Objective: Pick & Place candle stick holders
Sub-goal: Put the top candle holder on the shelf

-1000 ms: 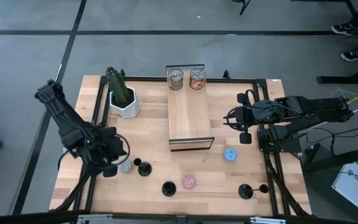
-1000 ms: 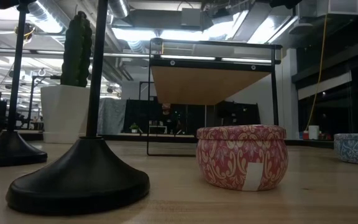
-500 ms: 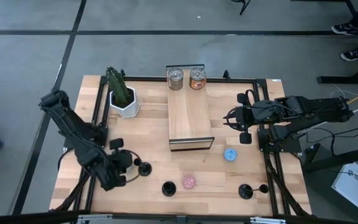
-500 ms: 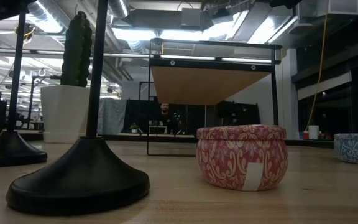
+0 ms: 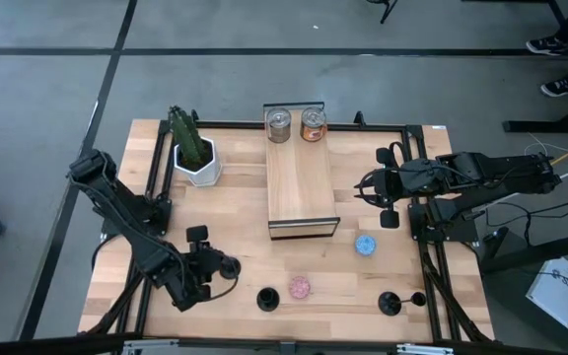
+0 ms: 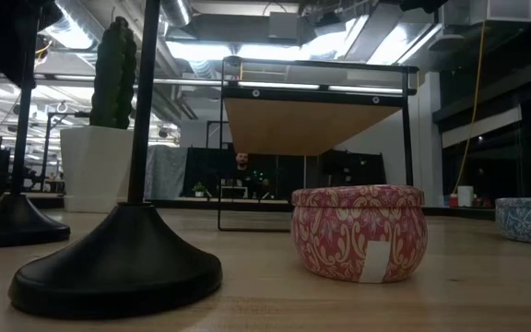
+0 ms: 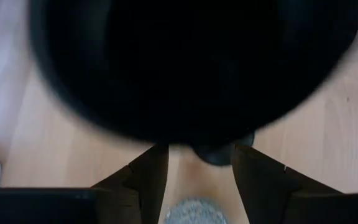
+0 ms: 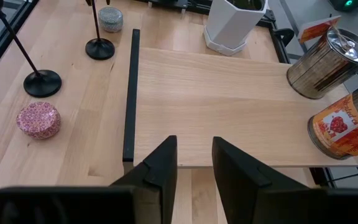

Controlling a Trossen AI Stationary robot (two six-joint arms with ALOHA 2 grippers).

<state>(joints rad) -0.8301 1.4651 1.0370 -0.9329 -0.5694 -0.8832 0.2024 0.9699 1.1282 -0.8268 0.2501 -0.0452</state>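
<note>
Left gripper, fingers parted, straddles a matte black round-based candle stick holder whose thin stem stands upright; right gripper waits open.

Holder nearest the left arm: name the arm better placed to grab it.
Left. Its tool hangs right at that holder, while the right tool sits far off beside the wooden riser.

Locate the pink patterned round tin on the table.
In the high view the pink patterned round tin sits near the front edge, between two black candle stick holders, in front of the raised wooden shelf.
</note>
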